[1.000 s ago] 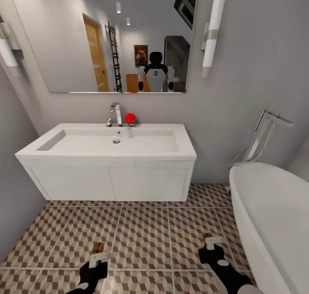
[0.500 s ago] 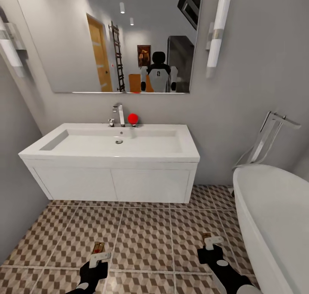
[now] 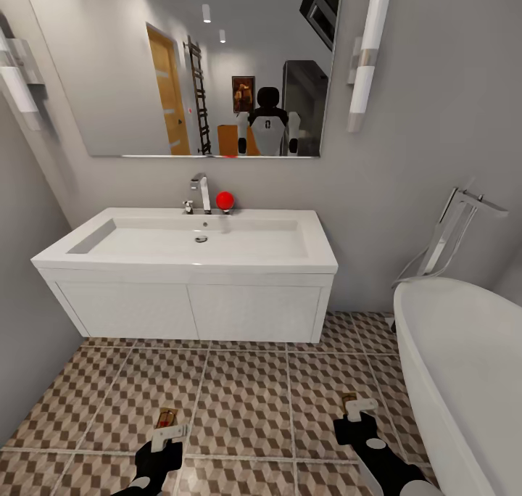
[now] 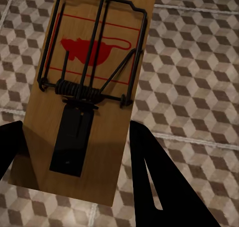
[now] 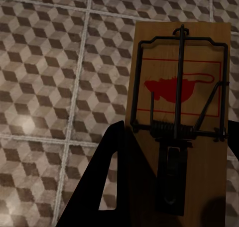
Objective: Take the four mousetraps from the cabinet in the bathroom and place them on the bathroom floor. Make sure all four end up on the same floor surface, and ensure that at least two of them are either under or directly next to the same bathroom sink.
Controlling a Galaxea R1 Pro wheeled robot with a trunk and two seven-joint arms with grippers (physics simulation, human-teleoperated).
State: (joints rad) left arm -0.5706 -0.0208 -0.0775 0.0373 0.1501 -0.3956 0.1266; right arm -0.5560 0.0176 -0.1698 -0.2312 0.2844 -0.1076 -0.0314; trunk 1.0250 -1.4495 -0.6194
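Observation:
My left gripper (image 3: 168, 431) is shut on a mousetrap (image 3: 166, 417), a small brown board with dark wire and a red mouse print (image 4: 92, 82), held between its black fingers (image 4: 149, 162). In my right gripper (image 3: 360, 407) sits a second mousetrap (image 3: 350, 399), clamped the same way (image 5: 181, 117). Both hang over the cube-patterned bathroom floor (image 3: 246, 394), a tile or so in front of the white boxy sink (image 3: 188, 267). The left trap is before the sink's middle and the right trap before its right end. The cabinet is in view.
A white oval bathtub (image 3: 464, 365) with a chrome floor tap (image 3: 446, 238) stands close to my right arm. Grey walls close the left side and the back. Above the sink hangs a mirror (image 3: 203, 68). A red ball (image 3: 225, 199) sits by the faucet (image 3: 200, 193).
The whole picture shifted slightly a second ago, so the camera moved; since then it is still. Both grippers keep their traps in the same place.

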